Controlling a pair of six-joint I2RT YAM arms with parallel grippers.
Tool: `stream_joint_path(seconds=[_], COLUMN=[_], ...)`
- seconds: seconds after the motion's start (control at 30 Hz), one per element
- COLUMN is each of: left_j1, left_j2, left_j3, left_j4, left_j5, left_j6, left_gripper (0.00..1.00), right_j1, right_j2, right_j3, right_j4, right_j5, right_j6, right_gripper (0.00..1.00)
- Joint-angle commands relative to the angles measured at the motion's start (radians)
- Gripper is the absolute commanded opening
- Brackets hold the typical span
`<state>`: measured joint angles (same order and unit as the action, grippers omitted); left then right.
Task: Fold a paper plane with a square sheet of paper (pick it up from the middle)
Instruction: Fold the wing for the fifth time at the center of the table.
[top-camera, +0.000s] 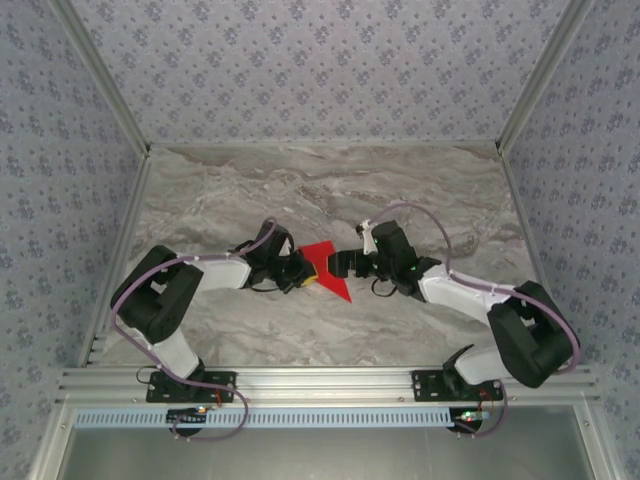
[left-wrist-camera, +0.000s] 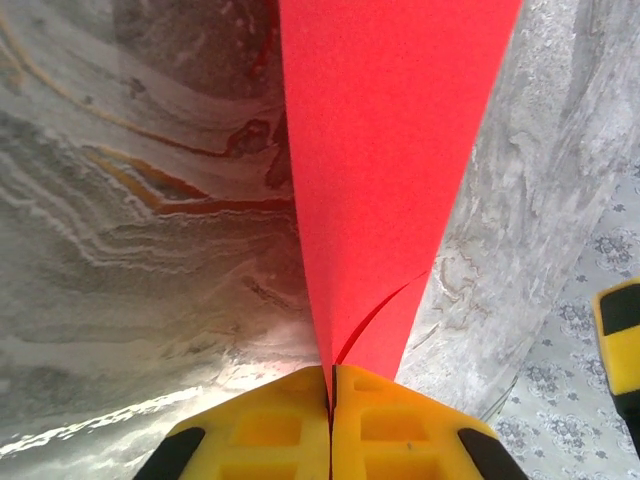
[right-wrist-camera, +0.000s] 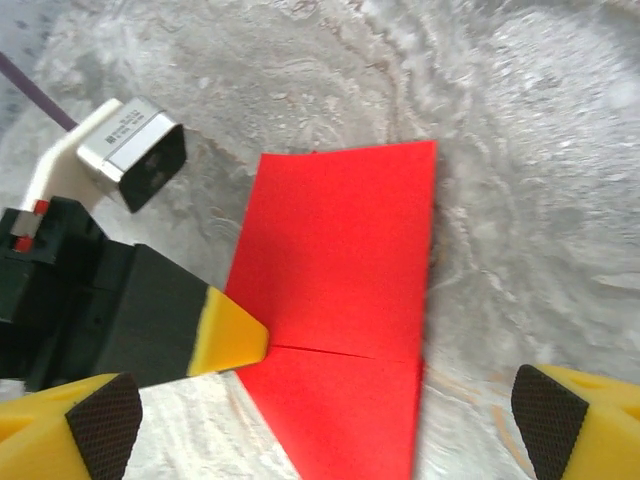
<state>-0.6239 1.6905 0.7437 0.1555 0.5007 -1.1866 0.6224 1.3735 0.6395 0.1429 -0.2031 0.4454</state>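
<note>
Top view, paper: there it is, the thin, matte, bright red sheet of paper (top-camera: 327, 268), mid-way across the grey marbled surface (top-camera: 300, 190), one corner pointing toward the arm bases.
Top view, arms: left end effector (top-camera: 308, 272) is right at the sheet's left edge, and right end effector (top-camera: 342, 265) is just beside its right edge (a tight huddle, these two).
Left wrist, grip: the yellow fingers (left-wrist-camera: 270, 420) of the left end effector (left-wrist-camera: 330, 385) are pressed together, clamped on the sheet's near edge, with no gap showing.
Left wrist, paper: the red sheet (left-wrist-camera: 390, 150) fans out from the pinch, and a short curved split or layer edge shows just above the pads.
Right wrist, paper: the sheet (right-wrist-camera: 340, 260) lies mostly flat on the surface (right-wrist-camera: 520, 150), with one straight line across it. I can't tell whether that's a crease or a layer edge.
Right wrist, end effectors: the left one's yellow tip (right-wrist-camera: 232, 340) bites the sheet's left edge, while the right end effector (right-wrist-camera: 325, 415) has its jaws wide apart, holding nothing.
Handling: I'd call it featherlight, floppy and quick to crease or tear, and likely to slide on that glossy stone.
Where to hold: an edge pinch like the left one suits it, and a second grip along the opposite free edge would keep the sheet taut.
</note>
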Motion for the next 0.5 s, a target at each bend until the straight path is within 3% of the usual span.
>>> stream_joint_path(seconds=[0.0,0.2,0.47], left_j1=[-0.006,-0.005,-0.007], left_j2=[-0.040,-0.041,-0.045], left_j3=[0.033,0.041,0.045], left_j4=[-0.042,-0.056,-0.060], left_j5=[-0.014,-0.016,-0.019], left_j6=[0.025,0.026,0.016], left_gripper=[0.06,0.06,0.05], right_j1=[0.052,0.179,0.279], right_j2=[-0.061,-0.100,-0.025], right_j3=[-0.042,-0.109,-0.131], right_j4=[-0.041,0.082,0.198], right_j5=[0.239,0.409,0.491], right_j6=[-0.124,-0.364,-0.534], right_gripper=[1.00,1.00,0.91])
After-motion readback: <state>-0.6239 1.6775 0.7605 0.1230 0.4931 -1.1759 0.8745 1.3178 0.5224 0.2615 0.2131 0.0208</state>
